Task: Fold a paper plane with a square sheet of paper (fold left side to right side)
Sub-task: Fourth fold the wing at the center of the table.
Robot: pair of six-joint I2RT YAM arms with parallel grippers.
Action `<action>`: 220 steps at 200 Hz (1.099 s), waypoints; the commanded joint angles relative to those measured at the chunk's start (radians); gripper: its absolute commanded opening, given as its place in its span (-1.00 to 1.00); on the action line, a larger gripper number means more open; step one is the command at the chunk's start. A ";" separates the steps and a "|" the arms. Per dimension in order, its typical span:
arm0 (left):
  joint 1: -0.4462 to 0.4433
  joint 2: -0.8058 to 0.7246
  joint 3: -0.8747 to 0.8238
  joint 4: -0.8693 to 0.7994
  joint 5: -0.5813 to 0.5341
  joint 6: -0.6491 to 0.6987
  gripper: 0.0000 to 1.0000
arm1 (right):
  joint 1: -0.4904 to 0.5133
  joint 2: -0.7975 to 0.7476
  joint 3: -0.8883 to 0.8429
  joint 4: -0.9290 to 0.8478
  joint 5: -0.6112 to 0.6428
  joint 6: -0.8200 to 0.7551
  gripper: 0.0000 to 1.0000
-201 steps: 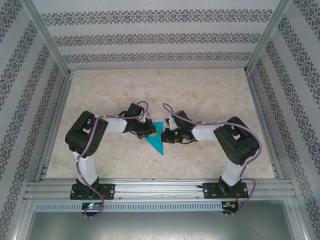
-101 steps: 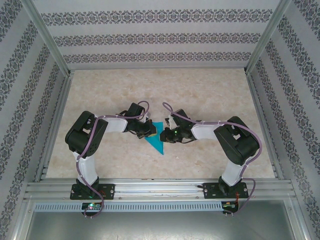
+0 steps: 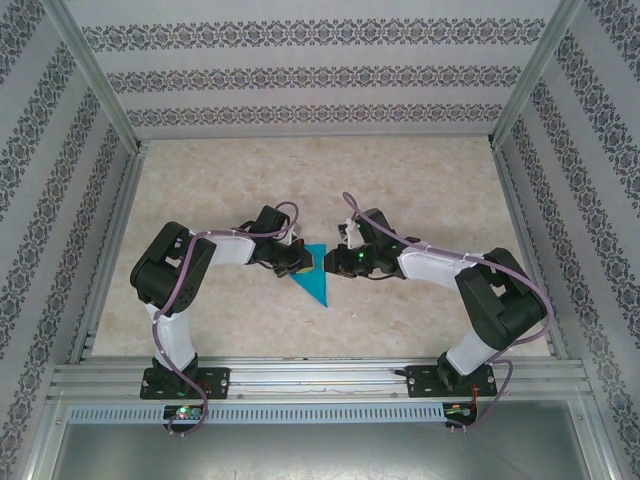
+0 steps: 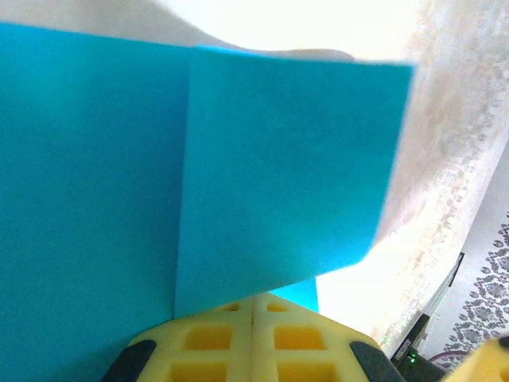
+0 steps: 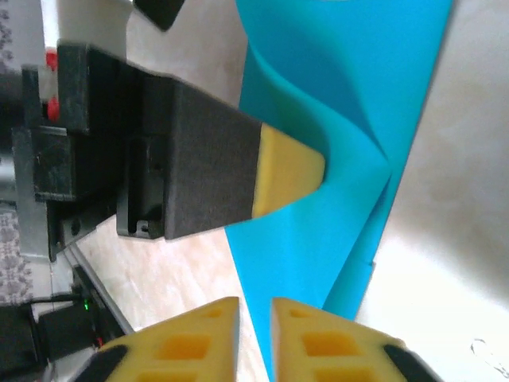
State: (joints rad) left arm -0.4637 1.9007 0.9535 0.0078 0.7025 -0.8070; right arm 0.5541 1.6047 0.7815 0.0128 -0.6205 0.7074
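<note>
The teal-blue paper (image 3: pixel 314 283) lies mid-table, folded into a triangle that narrows toward the arms. My left gripper (image 3: pixel 300 262) is at its left edge. In the left wrist view its yellow pads (image 4: pixel 253 326) are shut together, seam closed, and a raised paper flap (image 4: pixel 278 159) covers their tips. The right wrist view shows that left fingertip (image 5: pixel 290 171) pressed onto the paper (image 5: pixel 318 239), which curls up around it. My right gripper (image 3: pixel 334 262) is at the paper's right side. Its pads (image 5: pixel 254 334) stand a narrow gap apart just short of the paper, holding nothing.
The marbled tabletop (image 3: pixel 420 190) spreads out behind and beside the arms. Patterned walls and aluminium frame rails (image 3: pixel 110 260) close in three sides. The two arm bases are bolted to the near rail (image 3: pixel 320 380).
The right arm's elbow has swung out to the right and its gripper has drawn slightly back and up from the paper. The left gripper and the paper have stayed put.
</note>
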 commanded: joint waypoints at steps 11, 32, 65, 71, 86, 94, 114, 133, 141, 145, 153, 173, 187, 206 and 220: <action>-0.005 0.021 -0.022 -0.113 -0.097 0.013 -1.00 | 0.029 0.024 -0.028 0.042 -0.108 0.065 -1.00; -0.004 0.020 -0.022 -0.113 -0.099 0.011 -1.00 | 0.053 0.053 -0.022 0.045 -0.110 0.078 -1.00; -0.004 0.021 -0.020 -0.116 -0.101 0.011 -1.00 | 0.079 0.081 -0.031 0.058 -0.107 0.096 -1.00; -0.004 0.022 -0.019 -0.117 -0.101 0.012 -1.00 | 0.083 0.085 -0.034 0.060 -0.107 0.099 -1.00; -0.005 0.022 -0.018 -0.117 -0.100 0.012 -1.00 | 0.094 0.090 -0.045 0.066 -0.104 0.107 -1.00; -0.004 0.022 -0.018 -0.117 -0.101 0.011 -1.00 | 0.096 0.092 -0.052 0.068 -0.101 0.110 -1.00; -0.005 0.024 -0.018 -0.117 -0.103 0.009 -1.00 | 0.106 0.094 -0.066 0.069 -0.096 0.113 -1.00; -0.005 0.027 -0.019 -0.119 -0.102 0.010 -1.00 | 0.114 0.095 -0.081 0.069 -0.089 0.117 -1.00; -0.004 0.026 -0.018 -0.119 -0.103 0.009 -1.00 | 0.116 0.094 -0.086 0.069 -0.085 0.119 -1.00; -0.004 0.027 -0.018 -0.119 -0.103 0.010 -1.00 | 0.118 0.093 -0.089 0.069 -0.083 0.119 -1.00; -0.004 0.026 -0.018 -0.119 -0.103 0.009 -1.00 | 0.120 0.093 -0.092 0.069 -0.081 0.119 -1.00; -0.003 0.026 -0.018 -0.119 -0.104 0.009 -1.00 | 0.129 0.094 -0.101 0.067 -0.075 0.121 -1.00; -0.004 0.028 -0.018 -0.121 -0.104 0.009 -1.00 | 0.132 0.093 -0.106 0.064 -0.070 0.122 -1.00; -0.003 0.028 -0.016 -0.122 -0.104 0.012 -1.00 | 0.135 0.089 -0.113 0.059 -0.062 0.122 -1.00; -0.003 0.030 -0.015 -0.123 -0.104 0.011 -1.00 | 0.137 0.086 -0.117 0.056 -0.057 0.123 -1.00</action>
State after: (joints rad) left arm -0.4637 1.9007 0.9543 0.0067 0.7013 -0.8074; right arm 0.6792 1.6871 0.6865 0.0723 -0.6960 0.8169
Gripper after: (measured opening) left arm 0.055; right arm 0.046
